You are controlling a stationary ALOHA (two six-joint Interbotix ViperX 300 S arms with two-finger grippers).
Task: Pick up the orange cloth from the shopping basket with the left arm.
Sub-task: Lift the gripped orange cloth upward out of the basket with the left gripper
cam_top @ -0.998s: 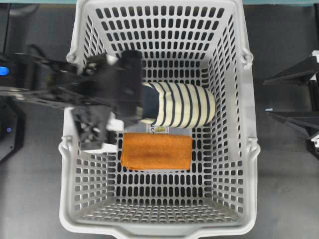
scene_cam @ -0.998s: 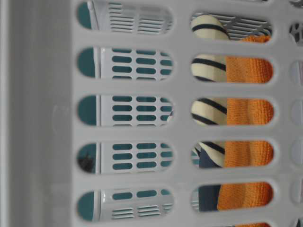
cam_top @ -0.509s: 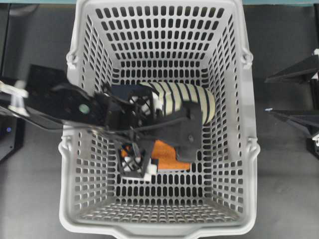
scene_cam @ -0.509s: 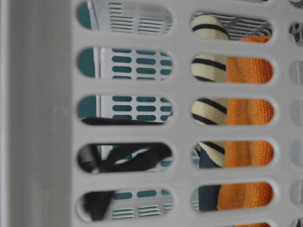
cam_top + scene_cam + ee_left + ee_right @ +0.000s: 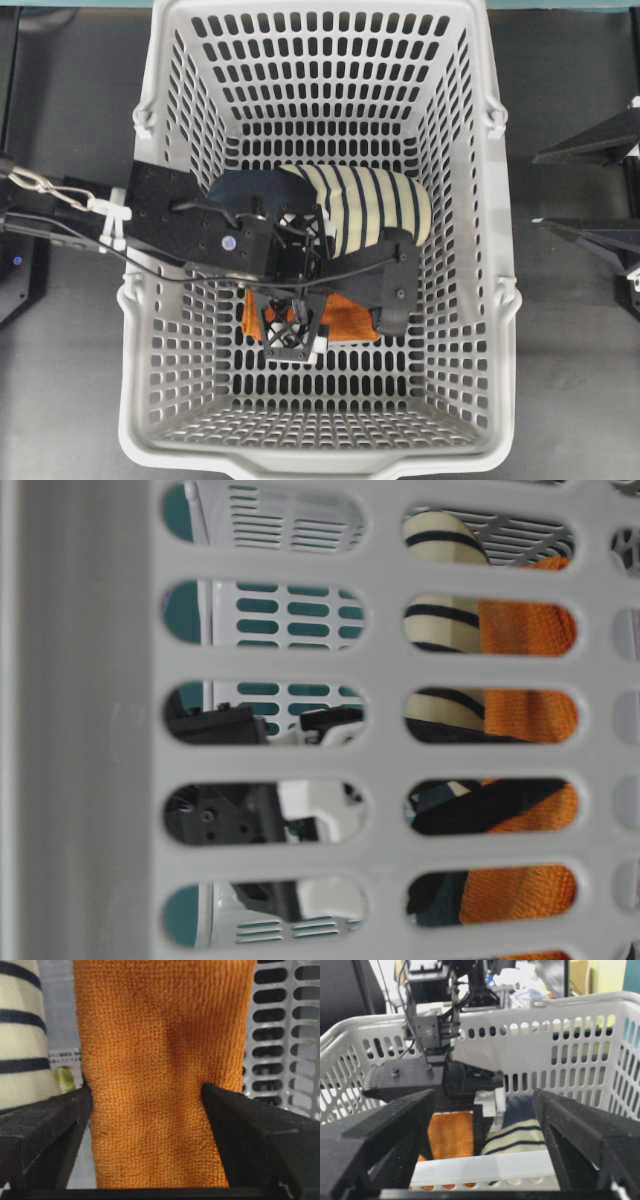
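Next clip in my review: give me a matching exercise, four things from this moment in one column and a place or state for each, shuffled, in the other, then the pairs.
Things
1. orange cloth
2. striped slipper
3. left end effector
4. right end effector

Places or states
A. open, outside the shopping basket, facing its wall
B. draped over a clear plastic container between two black fingers
C. lying beside the cloth on the basket floor
D. open, down inside the basket, straddling the cloth

Pairs: 1-B, 2-C, 3-D, 4-A
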